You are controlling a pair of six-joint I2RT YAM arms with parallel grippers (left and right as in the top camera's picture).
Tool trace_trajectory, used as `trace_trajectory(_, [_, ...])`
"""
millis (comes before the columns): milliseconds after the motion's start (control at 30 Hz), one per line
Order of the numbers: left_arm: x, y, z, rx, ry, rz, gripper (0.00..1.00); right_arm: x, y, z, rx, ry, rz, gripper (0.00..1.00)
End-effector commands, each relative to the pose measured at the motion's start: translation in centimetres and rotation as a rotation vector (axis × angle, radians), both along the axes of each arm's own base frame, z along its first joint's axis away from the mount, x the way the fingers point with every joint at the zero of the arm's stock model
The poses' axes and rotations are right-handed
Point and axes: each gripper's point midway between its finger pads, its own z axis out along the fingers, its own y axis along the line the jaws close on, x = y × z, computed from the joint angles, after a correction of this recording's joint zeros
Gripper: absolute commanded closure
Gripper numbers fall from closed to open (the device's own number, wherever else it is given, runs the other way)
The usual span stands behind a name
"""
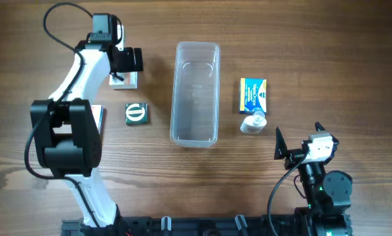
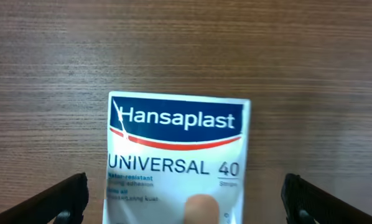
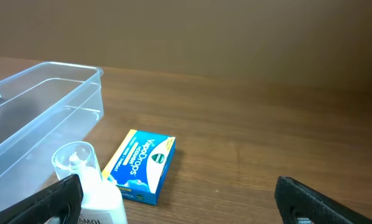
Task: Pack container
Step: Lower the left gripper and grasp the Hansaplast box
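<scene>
Wooden table (image 1: 353,59) underneath, and at far left the left gripper (image 2: 186,199) hung with jaws wide apart over a white plaster box (image 2: 176,155). Next came a small green packet (image 1: 136,113), then the clear container (image 1: 196,98) standing mid-table. Right of it lay a blue-and-yellow box (image 1: 253,95) and a white bottle (image 1: 253,122); the right gripper (image 3: 178,182) gaped, holding nothing.
</scene>
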Motion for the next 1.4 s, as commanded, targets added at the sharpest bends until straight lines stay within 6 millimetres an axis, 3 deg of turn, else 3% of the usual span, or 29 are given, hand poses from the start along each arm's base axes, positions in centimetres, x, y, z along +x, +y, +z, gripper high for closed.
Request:
trace_trajectory(0, [-0.8,0.9,-1.5,0.023,0.024,0.039,0.0,0.0,0.2,0.1,-0.002,-0.005,0.013,0.0])
trace_trajectory(233, [-0.9,1.4,-1.9,0.049,0.024,0.051,0.0,0.0,0.2,0.1,-0.003,-0.005,0.012,0.0])
trace_trajectory(567, [-1.3,1.4,-4.5,0.052,0.074,0.049,0.0,0.0,0.2,0.1,-0.002,-0.005,0.013,0.0])
trace_trajectory(700, [-1.2,1.4,-4.4,0.052,0.072,0.049,0.17,0.0,0.2,0.1,-0.002,-0.005,0.013,0.0])
trace_trajectory(967, [-1.2,1.4,-4.3,0.052,0.069,0.049,0.23,0.0,0.2,0.1,-0.002,-0.005,0.013,0.0])
trace_trajectory(1100, [-0.8,1.4,-2.6,0.05,0.032,0.05,0.28,0.0,0.2,0.1,-0.002,-0.005,0.013,0.0])
trace_trajectory(1367, [-0.5,0.3,3.5,0.044,-0.082,0.031,0.32,0.0,0.2,0.1,-0.002,-0.005,0.013,0.0])
